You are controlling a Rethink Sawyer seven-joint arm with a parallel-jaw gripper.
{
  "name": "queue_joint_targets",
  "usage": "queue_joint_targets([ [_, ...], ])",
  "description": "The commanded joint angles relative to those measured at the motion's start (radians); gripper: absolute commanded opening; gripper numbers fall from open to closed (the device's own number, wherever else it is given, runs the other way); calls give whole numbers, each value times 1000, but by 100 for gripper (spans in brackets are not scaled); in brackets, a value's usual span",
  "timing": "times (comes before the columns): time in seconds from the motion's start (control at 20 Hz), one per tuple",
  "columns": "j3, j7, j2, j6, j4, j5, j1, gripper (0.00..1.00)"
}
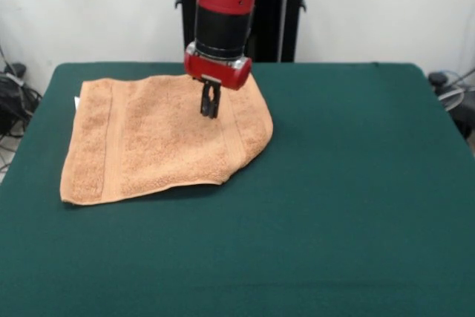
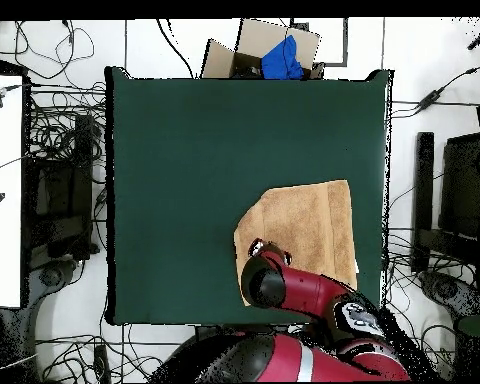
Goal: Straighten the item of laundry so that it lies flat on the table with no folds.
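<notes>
From above, the arm (image 2: 304,290) covered the gripper entirely and hid the towel's (image 2: 309,225) near corner beneath it. From across the table (image 1: 356,183), the gripper (image 1: 210,105) showed as two dark fingers, close together but with a small gap between them. The arm's upper part ran off the top edge. A bit of white (image 1: 76,102) at the towel's left edge was too small to tell.
</notes>
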Motion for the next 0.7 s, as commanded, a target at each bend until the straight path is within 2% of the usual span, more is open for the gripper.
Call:
queue_joint_targets([
  [0.05,99,214,51,-54,-2,63,9,0],
  [0.4,85,209,100,-82,-34,70,23,0],
  [0.7,57,200,202,-149,-82,73,37,0],
])
